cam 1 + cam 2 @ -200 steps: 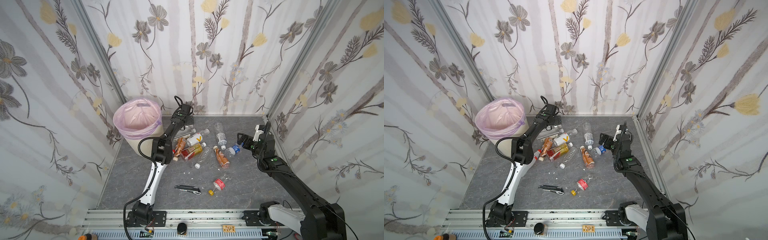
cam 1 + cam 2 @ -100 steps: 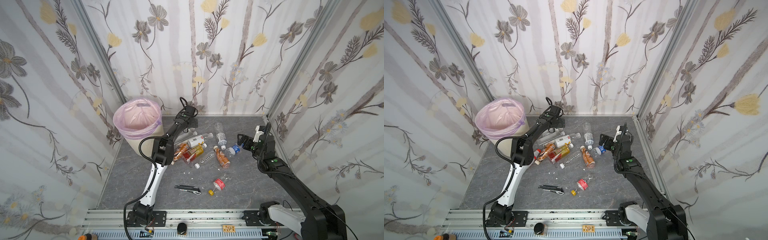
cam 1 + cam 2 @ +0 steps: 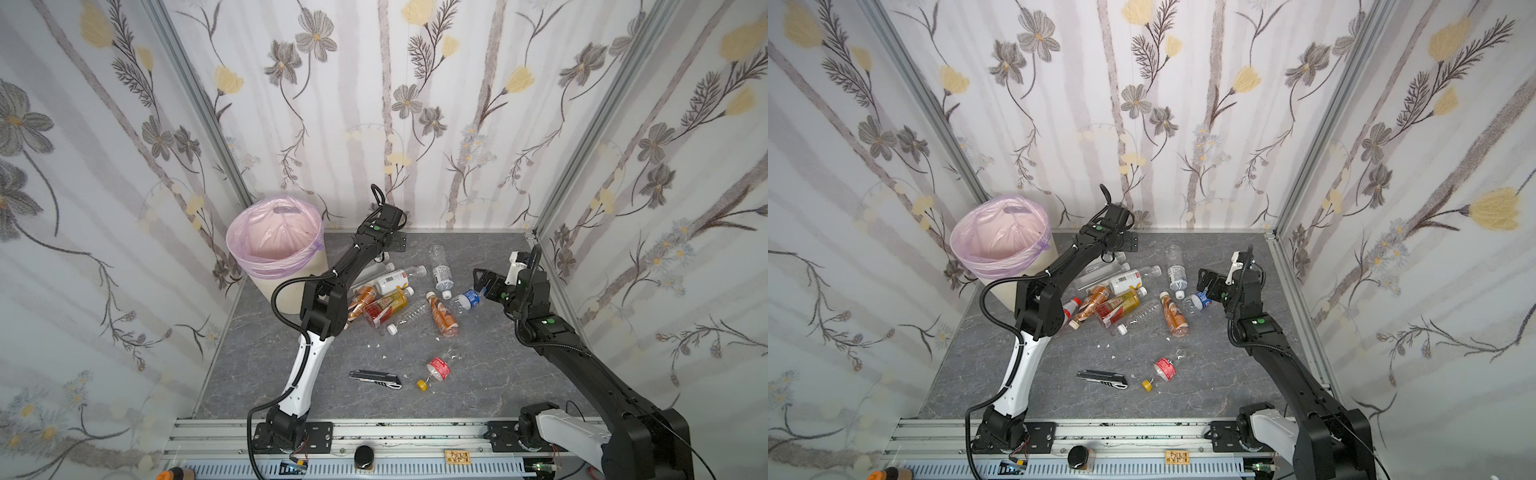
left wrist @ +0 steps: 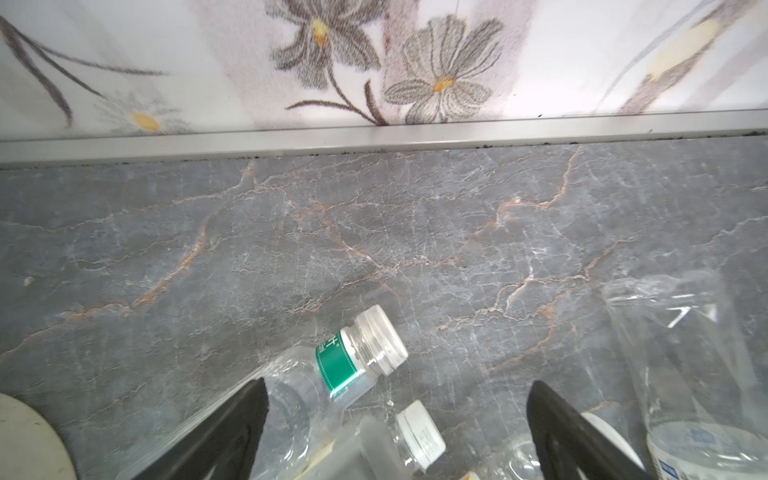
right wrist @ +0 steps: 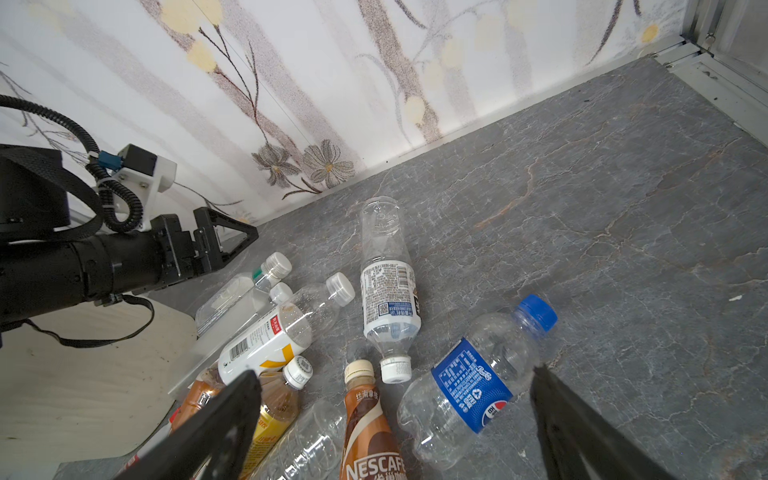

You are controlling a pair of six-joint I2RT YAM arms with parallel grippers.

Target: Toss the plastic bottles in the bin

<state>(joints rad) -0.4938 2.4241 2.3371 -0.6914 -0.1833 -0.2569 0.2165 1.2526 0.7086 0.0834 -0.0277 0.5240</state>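
Right wrist view puts the blue-label bottle [image 5: 473, 382] at lower centre, lying on the grey table [image 5: 623, 199] between our right fingers [image 5: 216, 428], which are spread wide and grasp nothing. We judge this bottle to be the next pick. We should come down squarely over its labelled belly, across its length, and close gently. A thin empty bottle may squirt out or nudge the brown coffee bottle [image 5: 365, 432] just beside it.

Farther off, in a top view, the other plastic bottles [image 3: 386, 305] lie heaped at centre frame. The bin [image 3: 262, 282] stands at middle left, and its pink liner shows no bottle inside. Farthest, by the back wall, our left fingers [image 4: 224, 432] are released too. The neck of the green-banded clear bottle [image 4: 332, 365] shows between them, ungripped.

Against the frame a second ago, the left arm has shifted only a little rightward. The right arm has not moved, and both pairs of fingers were spread then too.
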